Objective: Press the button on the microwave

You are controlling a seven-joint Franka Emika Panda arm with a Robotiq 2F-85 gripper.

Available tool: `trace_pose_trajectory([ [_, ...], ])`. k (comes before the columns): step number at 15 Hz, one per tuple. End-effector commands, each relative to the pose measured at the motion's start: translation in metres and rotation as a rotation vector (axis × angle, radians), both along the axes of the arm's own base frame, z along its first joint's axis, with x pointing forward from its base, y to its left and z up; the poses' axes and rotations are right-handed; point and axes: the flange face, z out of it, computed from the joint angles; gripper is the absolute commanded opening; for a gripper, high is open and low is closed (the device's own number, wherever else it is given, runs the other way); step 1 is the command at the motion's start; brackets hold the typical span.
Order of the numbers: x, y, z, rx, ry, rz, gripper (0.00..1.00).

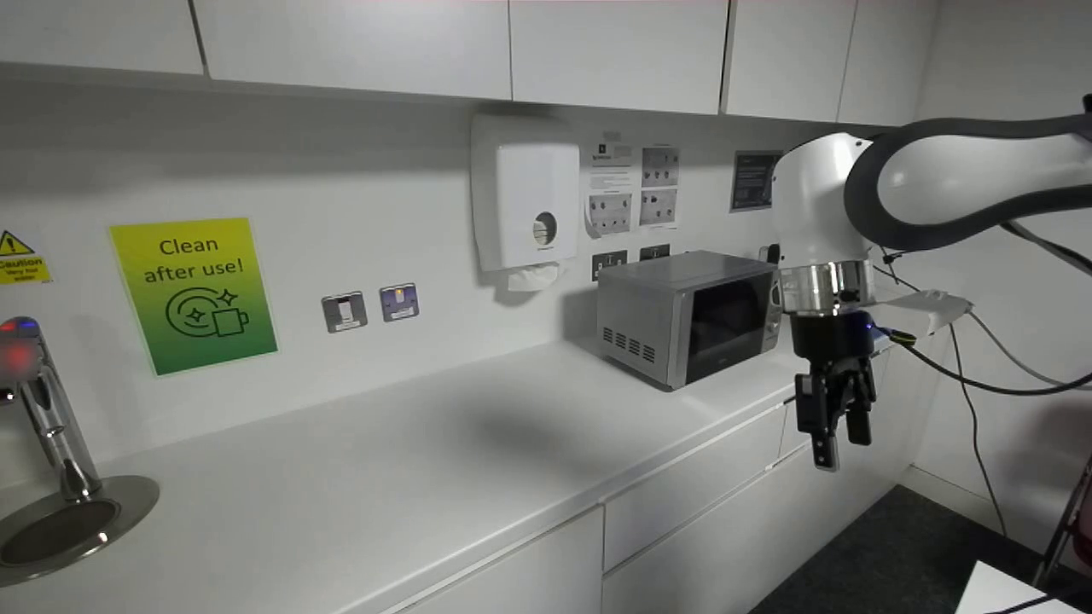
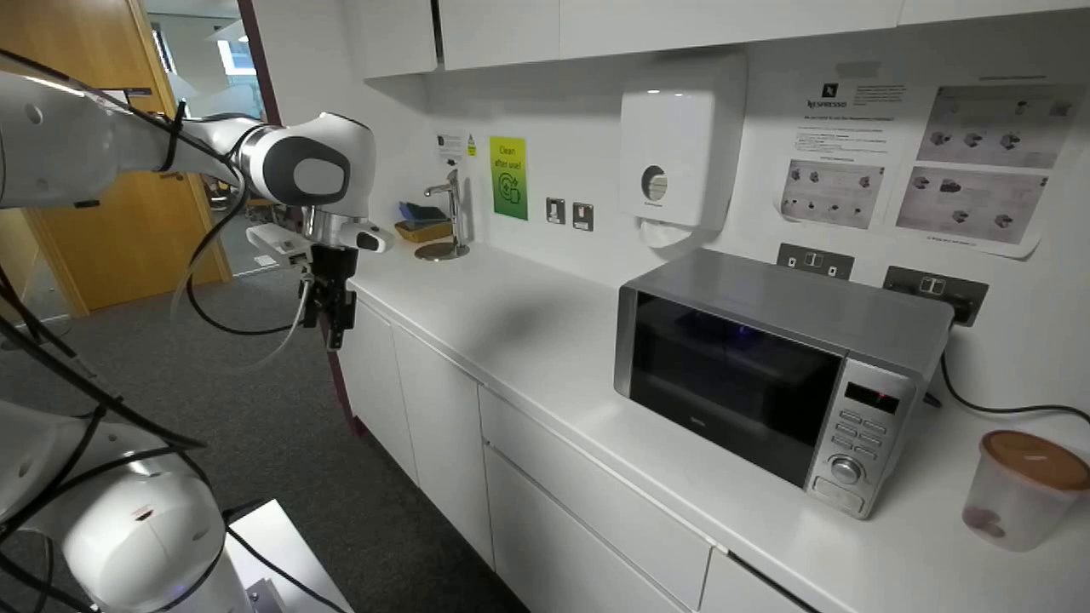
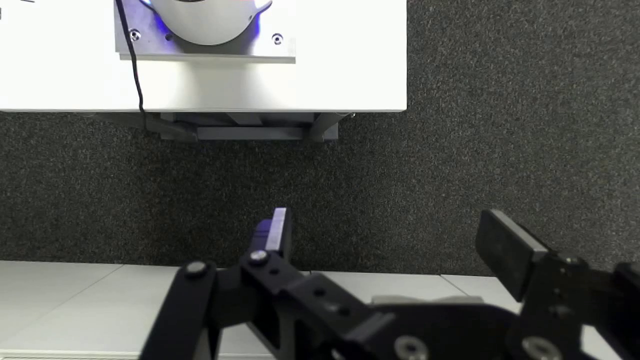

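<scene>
Past the counter edge (image 2: 596, 452), over open floor (image 3: 500, 125) | my claw (image 3: 395, 237) gapes wide, empty | tub (image 2: 1026, 495) near microwave (image 2: 758, 366) holds brown bits (image 2: 985, 521)

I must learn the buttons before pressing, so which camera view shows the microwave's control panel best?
An exterior view shows the control panel best: display, buttons and knob are all unobstructed. In an exterior view with the microwave at a steeper angle, the panel is only a narrow strip. The wrist view shows none of it.
</scene>
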Motion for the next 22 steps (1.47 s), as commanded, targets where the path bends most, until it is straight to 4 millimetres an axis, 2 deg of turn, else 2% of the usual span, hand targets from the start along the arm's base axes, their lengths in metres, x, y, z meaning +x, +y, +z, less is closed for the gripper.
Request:
trace_pose_trajectory([
  [1,0.0,0.0,0.0,0.0,0.001,0.0,1.0],
  [12,0.0,0.0,0.0,0.0,0.001,0.0,1.0],
  [14,0.007,-0.001,-0.001,-0.029,-0.055,-0.04,1.0],
  [17,0.032,-0.022,0.007,-0.046,-0.198,-0.154,1.0],
  [22,0.07,-0.092,0.021,0.024,-0.366,-0.38,1.0],
])
